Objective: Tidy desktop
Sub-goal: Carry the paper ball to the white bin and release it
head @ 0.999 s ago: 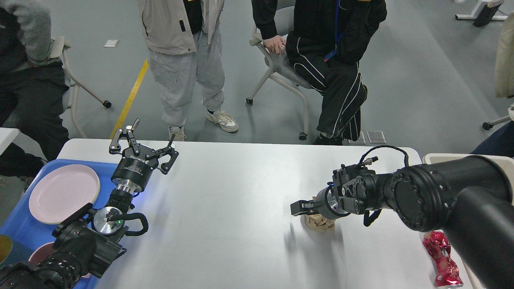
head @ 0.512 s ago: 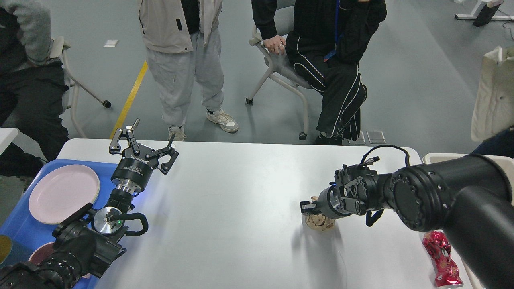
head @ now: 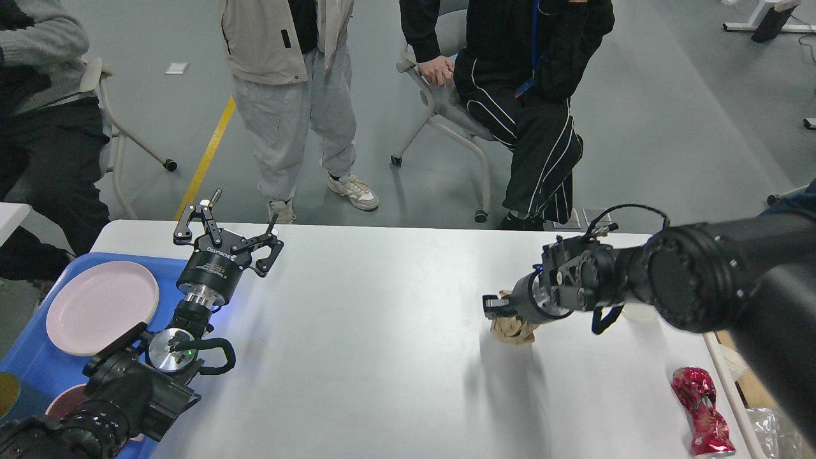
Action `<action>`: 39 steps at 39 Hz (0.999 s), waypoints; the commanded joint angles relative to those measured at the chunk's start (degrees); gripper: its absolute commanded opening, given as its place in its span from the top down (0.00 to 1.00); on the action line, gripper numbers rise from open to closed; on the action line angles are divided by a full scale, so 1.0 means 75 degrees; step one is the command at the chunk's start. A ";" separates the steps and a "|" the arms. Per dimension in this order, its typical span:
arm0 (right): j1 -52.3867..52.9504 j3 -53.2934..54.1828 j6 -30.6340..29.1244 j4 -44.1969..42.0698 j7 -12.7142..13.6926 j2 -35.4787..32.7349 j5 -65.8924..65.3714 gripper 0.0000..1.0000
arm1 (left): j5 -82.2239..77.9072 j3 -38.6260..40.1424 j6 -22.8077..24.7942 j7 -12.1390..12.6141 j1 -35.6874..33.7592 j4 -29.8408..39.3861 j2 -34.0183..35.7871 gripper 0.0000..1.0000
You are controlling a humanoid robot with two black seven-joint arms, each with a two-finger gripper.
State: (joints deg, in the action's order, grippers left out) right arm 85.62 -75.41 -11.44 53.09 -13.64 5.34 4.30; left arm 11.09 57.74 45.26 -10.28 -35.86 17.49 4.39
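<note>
The crumpled beige paper has been lifted a little off the white counter by the right claw, pinched on it, so removal is judged under way, while the left claw is held spread beside the blue tray.

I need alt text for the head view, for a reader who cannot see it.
The right gripper grips a crumpled beige paper wad above the white desktop. The left gripper stands open beside a blue tray holding a pink plate; a red wrapper lies near right.
</note>
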 commanded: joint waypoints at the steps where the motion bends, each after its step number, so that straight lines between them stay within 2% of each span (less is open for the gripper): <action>1: 0.1751 0.0608 -0.0231 0.1344 -0.0045 -0.1060 -0.0058 1.00 | 0.0010 0.0000 0.0000 0.0000 0.0000 0.0000 -0.0010 0.01; 6: 0.3078 0.0866 -0.1144 0.1944 -0.0045 -0.1660 -0.0058 1.00 | -0.0002 0.0000 0.0000 0.0000 0.0000 0.0000 0.0001 0.01; 8: 0.3791 0.1169 -0.1996 0.2225 -0.0045 -0.2033 -0.0058 1.00 | -0.0002 0.0000 0.0000 0.0000 0.0000 0.0000 0.0001 0.01; 12: 0.4579 0.1616 -0.3031 0.2612 -0.0033 -0.2422 -0.0070 1.00 | 0.0010 0.0000 0.0000 0.0000 0.0000 0.0000 0.0001 0.01; 15: 0.4943 0.1699 -0.3384 0.2847 0.0037 -0.2528 -0.0093 1.00 | 0.0010 0.0000 0.0000 0.0000 0.0000 0.0000 0.0001 0.01; 19: 0.4804 0.1395 -0.3244 0.2626 0.0061 -0.2574 -0.0373 1.00 | 0.0010 0.0000 0.0000 0.0000 0.0000 0.0000 0.0001 0.01; 23: 0.3810 0.0505 -0.2835 0.1772 0.0061 -0.2879 -0.1076 1.00 | 0.0010 0.0000 0.0000 0.0000 0.0000 0.0000 -0.0010 0.01; 28: 0.1959 -0.0386 -0.2342 -0.0265 0.0061 -0.3581 -0.1230 1.00 | 0.0010 0.0000 0.0000 0.0000 0.0000 0.0000 0.0001 0.01; 29: 0.1167 -0.0526 -0.2283 -0.1151 0.0061 -0.3838 -0.1160 1.00 | -0.0002 0.0000 0.0000 0.0000 0.0000 0.0000 0.0001 0.01; 33: -0.0584 -0.0528 -0.2248 -0.3382 0.0049 -0.4472 -0.1125 1.00 | 0.0010 0.0000 0.0000 0.0000 0.0000 0.0000 0.0001 0.01; 39: -0.2483 -0.0271 -0.2212 -0.5470 0.0061 -0.5093 -0.1020 1.00 | 0.0010 0.0000 0.0000 0.0000 0.0000 0.0000 0.0001 0.01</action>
State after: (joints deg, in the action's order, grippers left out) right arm 79.06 -79.15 -28.35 25.38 -13.22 -28.98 -4.18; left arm 11.12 57.74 45.28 -10.29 -35.87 17.49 4.40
